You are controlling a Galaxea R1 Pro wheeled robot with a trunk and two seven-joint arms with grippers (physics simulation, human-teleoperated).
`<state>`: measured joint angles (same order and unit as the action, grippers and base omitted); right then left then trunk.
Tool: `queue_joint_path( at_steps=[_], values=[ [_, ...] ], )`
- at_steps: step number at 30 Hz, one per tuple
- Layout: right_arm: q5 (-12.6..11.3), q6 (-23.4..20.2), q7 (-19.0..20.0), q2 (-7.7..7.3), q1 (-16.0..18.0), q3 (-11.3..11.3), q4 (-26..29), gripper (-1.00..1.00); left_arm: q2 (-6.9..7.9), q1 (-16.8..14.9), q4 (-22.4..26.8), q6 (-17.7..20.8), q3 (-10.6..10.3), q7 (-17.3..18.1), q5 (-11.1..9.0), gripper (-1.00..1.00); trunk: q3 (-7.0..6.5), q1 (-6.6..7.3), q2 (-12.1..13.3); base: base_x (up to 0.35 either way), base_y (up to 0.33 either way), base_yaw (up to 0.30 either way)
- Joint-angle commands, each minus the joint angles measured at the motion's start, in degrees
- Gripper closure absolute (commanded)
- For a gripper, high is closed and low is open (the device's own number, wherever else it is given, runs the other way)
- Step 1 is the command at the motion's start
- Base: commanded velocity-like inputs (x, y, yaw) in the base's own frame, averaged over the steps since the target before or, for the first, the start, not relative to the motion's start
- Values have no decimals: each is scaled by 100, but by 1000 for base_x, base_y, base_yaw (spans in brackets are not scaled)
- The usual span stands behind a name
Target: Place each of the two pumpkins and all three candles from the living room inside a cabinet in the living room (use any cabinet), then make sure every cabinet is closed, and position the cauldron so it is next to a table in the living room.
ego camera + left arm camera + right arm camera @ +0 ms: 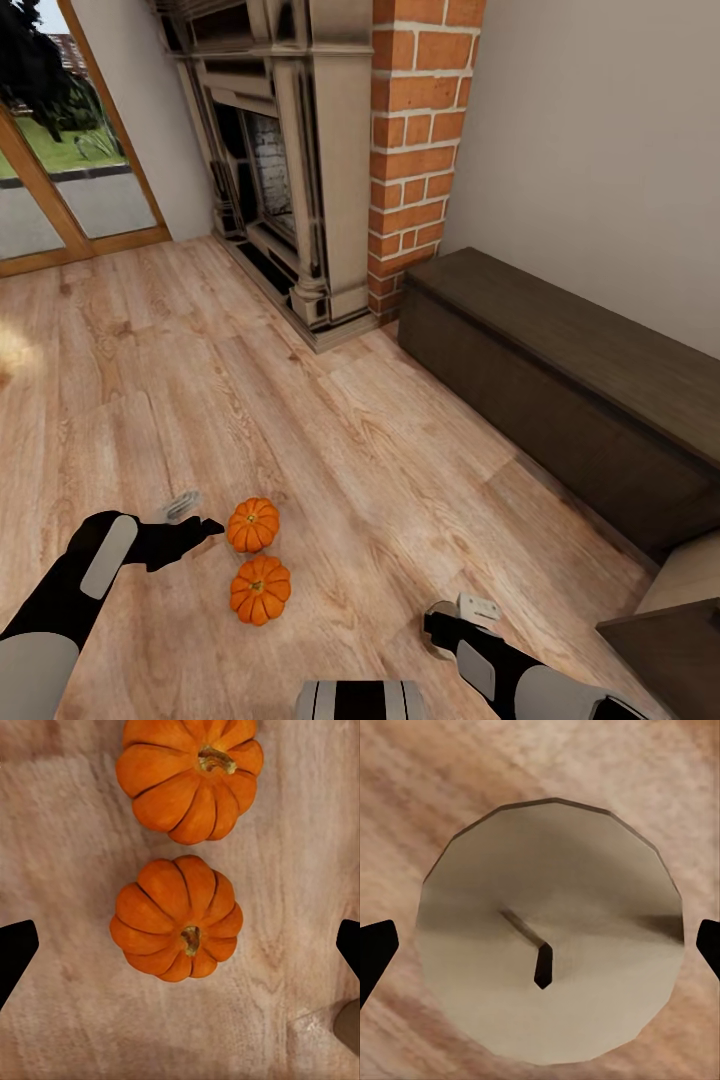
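2 pumpkins sitting on wood floor (400, 470), almost touching: far pumpkin (252, 524) and near pumpkin (260, 589). Hovering my left gripper (190, 528) above them, fingers spread wide, nothing pinched. Holding my right gripper (540, 949) spread over candle (551, 934), not squeezing. Cabinet (560, 400) waiting shut by wall, beside brick fireplace (330, 170). Step I think: picking up. Next: going down, closing on 1 pumpkin, opening cabinet.
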<state>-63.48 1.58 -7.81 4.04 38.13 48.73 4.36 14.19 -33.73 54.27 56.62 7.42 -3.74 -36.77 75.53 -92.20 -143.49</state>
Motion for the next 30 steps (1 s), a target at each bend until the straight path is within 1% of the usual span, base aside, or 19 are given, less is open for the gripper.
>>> queue_joint_path(
  at_steps=[1,8,16,30],
  values=[
    [-58,16,-29,0,2,49,4,-100,-2,-2,4,24,5,-41,-50,-100,4,1,-2,0,0,0],
    [-56,15,-36,0,2,49,4,-100,-3,-2,4,24,5,-41,-50,-100,4,1,-2,0,0,0],
    [-50,9,-28,0,2,50,4,-100,-3,-2,3,24,5,-39,-50,-100,181,-20,-12,0,0,0],
    [-50,9,-28,0,2,49,4,-100,1,-2,4,24,5,-39,-51,-100,181,-20,-12,0,0,0]
  ],
)
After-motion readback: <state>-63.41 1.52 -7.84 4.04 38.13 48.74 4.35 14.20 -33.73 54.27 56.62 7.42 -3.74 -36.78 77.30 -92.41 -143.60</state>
